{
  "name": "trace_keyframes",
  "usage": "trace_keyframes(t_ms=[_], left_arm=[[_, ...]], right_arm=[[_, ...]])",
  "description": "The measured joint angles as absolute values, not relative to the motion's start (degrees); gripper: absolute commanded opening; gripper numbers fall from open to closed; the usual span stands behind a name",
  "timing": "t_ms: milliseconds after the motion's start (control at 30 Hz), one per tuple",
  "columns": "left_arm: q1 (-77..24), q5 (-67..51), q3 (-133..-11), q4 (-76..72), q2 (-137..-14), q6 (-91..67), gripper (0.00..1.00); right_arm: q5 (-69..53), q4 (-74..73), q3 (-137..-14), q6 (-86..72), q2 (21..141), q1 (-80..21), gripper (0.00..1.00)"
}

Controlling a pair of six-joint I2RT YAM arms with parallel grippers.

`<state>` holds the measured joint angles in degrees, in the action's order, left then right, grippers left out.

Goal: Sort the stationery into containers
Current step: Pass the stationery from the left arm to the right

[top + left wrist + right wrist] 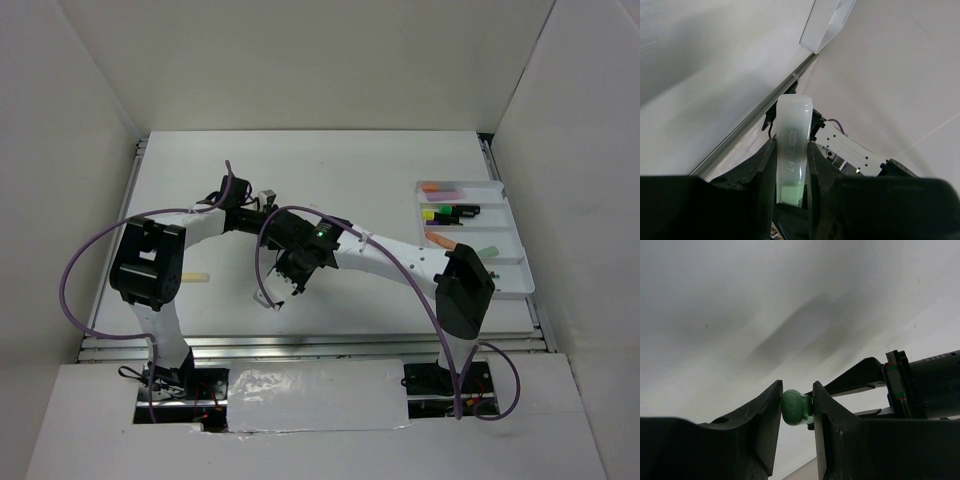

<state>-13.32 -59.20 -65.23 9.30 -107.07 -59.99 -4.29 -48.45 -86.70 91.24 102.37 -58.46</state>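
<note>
My left gripper (792,165) is shut on a pastel green marker (794,130) whose frosted cap sticks up past the fingertips. My right gripper (796,407) is still part open around a rounded green marker end (794,407), with the left gripper's black fingers just behind it. In the top view the two grippers, left (262,218) and right (292,240), meet above the table's middle and hide the marker. The white divided tray (515,250) at the right holds an orange and pink marker (440,187), yellow-green highlighters (450,212), an orange pen (440,240) and a green marker (485,248).
A pale yellow marker (193,276) lies on the table beside the left arm's elbow. Purple cables (75,270) loop off both arms. White walls close in the table at the back, left and right.
</note>
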Motion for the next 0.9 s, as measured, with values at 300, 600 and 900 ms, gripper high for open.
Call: trace_keyframes(t_ms=[300,600,900], left_arm=[[-13.32,-59.2,-65.23,9.32,-107.07,-59.96,0.03],[-13.63,-58.81,-65.23,9.28,-107.2,-59.24,0.99],[-11.0,-53.08,-67.57,15.27,-105.86,-49.74,0.99]], right_arm=[[-2.04,-48.38,-86.67,91.2,102.37,-57.89,0.43],[-2.09,-46.85,-86.59,92.03,102.37,-57.39,0.06],[-0.6,-48.71,-84.88,86.85,99.72,-55.07,0.0]])
